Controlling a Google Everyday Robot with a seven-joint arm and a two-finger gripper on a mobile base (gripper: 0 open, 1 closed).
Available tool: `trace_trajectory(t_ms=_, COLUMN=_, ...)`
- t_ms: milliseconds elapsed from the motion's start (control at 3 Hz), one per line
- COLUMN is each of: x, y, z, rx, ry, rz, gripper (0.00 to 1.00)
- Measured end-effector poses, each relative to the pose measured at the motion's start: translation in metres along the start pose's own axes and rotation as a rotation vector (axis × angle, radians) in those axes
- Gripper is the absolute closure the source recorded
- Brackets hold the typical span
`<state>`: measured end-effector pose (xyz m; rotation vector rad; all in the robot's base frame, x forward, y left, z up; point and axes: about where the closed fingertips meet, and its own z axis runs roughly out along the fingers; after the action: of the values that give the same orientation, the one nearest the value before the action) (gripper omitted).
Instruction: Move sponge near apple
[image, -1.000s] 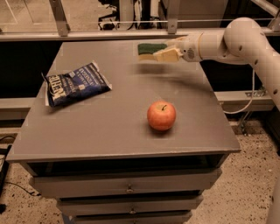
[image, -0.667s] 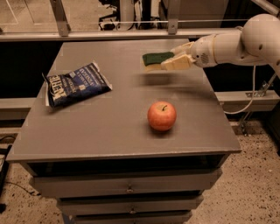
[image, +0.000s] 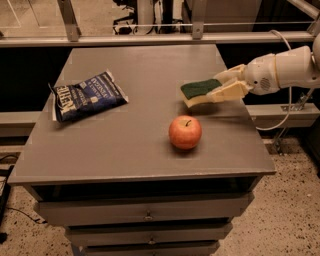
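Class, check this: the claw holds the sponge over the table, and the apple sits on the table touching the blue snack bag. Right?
Not quite. The camera view shows the apple apart from the blue snack bag, with bare table between them. The rest stands: the claw holds the sponge over the table.

The tool (image: 219, 89) grips the sponge (image: 198, 90) over the right side of the table (image: 125, 155), near the apple (image: 185, 132).
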<state>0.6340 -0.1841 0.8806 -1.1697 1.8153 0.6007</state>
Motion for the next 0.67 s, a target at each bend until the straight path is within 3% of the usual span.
trace_trajectory(t_ms=333, x=0.0246, y=0.0266, z=-0.0187, rx=-0.109, ry=0.030, rz=-0.035, gripper=0.90)
trace_trajectory(t_ms=667, x=0.0336, y=0.0337, z=-0.0227, rx=-0.143, ry=0.045, rz=-0.043, gripper=0.67)
